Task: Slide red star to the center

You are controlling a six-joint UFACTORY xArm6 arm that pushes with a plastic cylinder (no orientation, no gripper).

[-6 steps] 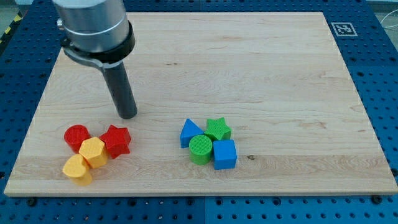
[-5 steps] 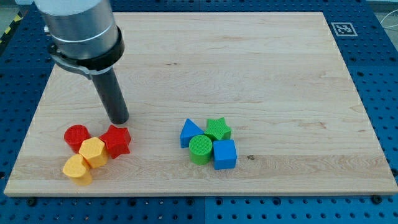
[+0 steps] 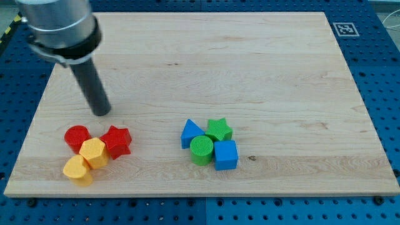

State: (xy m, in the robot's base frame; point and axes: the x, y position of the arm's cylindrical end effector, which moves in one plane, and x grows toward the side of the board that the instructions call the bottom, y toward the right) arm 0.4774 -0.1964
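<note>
The red star point(image 3: 117, 141) lies at the view's lower left on the wooden board point(image 3: 262, 75). It touches a yellow block point(image 3: 94, 152) on its left. My tip point(image 3: 100, 112) stands apart from the star, above it and a little to the left. A red cylinder point(image 3: 77, 137) sits left of the star, below the tip. A second yellow block point(image 3: 77, 170) lies below the first.
A cluster sits right of the star: a blue triangle point(image 3: 190, 133), a green star point(image 3: 219, 130), a green cylinder point(image 3: 201, 150) and a blue cube point(image 3: 225, 155). A printed marker point(image 3: 344, 29) is at the board's top right corner.
My tip has moved to the view's left and slightly up, away from the red star. No block has moved.
</note>
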